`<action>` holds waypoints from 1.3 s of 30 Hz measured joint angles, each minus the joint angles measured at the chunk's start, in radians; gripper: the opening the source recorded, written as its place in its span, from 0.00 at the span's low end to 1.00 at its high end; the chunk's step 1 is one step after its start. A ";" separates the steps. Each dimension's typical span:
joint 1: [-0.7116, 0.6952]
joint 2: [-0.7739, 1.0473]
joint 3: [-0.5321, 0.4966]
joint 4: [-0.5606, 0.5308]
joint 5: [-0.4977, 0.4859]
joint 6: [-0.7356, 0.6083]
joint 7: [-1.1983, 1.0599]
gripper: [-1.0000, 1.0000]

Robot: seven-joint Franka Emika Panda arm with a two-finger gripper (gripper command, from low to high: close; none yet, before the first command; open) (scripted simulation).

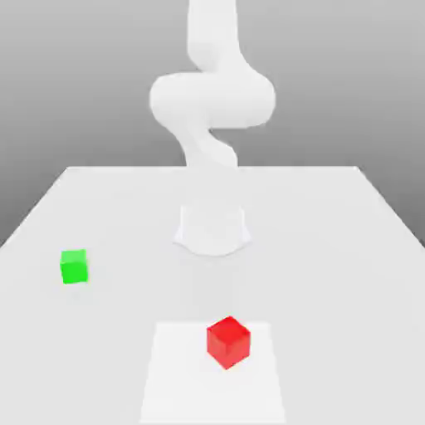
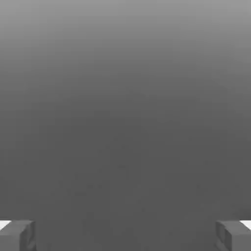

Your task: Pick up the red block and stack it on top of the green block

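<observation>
A white robot arm (image 1: pixel 212 100) rises at the far side of a pale table (image 1: pixel 349 249). In the hand view, the gripper (image 2: pixel 125 235) shows two grey fingertips (image 2: pixel 17 235) set wide apart at opposite edges, with nothing between them: it is open and empty, and beyond it lies only plain grey. In the exterior view, the red block (image 1: pixel 228 341) sits on the table well in front of the arm, on the near side, turned so one corner faces the camera. The green block (image 1: pixel 74 266) rests well apart from it, toward the exterior view's left and somewhat farther back. Neither cube lies between the fingers. Judging from this, the hand must travel out toward the red block and line up with its turned faces before closing.
</observation>
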State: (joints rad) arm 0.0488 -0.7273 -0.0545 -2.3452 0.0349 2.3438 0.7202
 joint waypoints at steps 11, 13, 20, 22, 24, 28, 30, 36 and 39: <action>0.176 0.345 -0.143 -0.199 0.137 0.189 -0.340 0.50; 0.198 0.406 -0.152 -0.234 0.151 0.223 -0.392 0.50; 0.236 0.601 -0.151 -0.361 0.129 0.350 -0.526 0.50; 0.234 0.648 -0.147 -0.398 0.086 0.387 -0.539 0.50; 0.228 0.689 -0.149 -0.435 0.017 0.425 -0.532 0.50; 0.220 0.746 -0.150 -0.446 -0.023 0.476 -0.535 0.50; 0.221 0.773 -0.143 -0.440 -0.012 0.500 -0.545 0.50; 0.202 0.868 -0.108 -0.425 0.052 0.580 -0.594 0.50; 0.176 0.922 -0.073 -0.421 0.091 0.624 -0.621 0.50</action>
State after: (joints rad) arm 0.2252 0.1950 -0.1276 -2.7664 0.1258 2.9682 0.0995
